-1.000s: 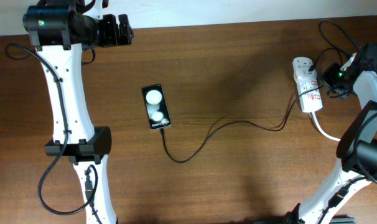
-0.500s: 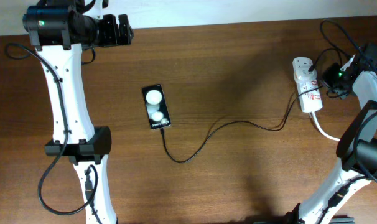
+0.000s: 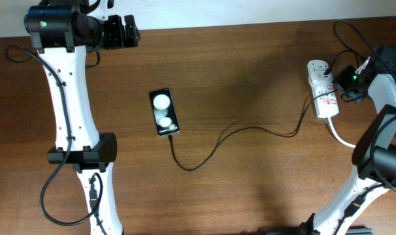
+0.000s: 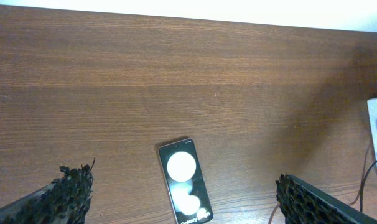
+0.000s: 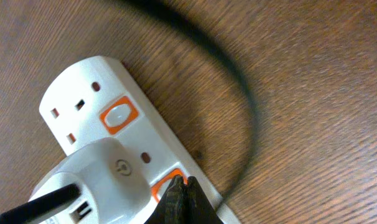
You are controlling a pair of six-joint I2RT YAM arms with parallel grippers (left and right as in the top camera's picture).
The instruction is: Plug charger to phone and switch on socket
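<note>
The black phone (image 3: 163,112) lies on the wooden table left of centre, two white spots on its face; it also shows in the left wrist view (image 4: 184,198). The thin black charger cable (image 3: 211,149) runs from the phone's lower end across to the white plug adapter (image 5: 98,180) seated in the white socket strip (image 3: 321,88). My right gripper (image 5: 181,198) is shut, its tips just short of the orange switch (image 5: 167,184) beside the adapter. A second orange switch (image 5: 119,114) sits further along the strip. My left gripper (image 4: 182,205) is open and empty, high above the phone.
The strip's thick white cord (image 3: 342,137) curves off toward the right edge. Black arm cables (image 3: 348,36) loop near the strip at the back right. The left arm's column (image 3: 70,104) stands left of the phone.
The right gripper has shifted slightly at the socket strip. The phone, cable and left arm have not moved.
</note>
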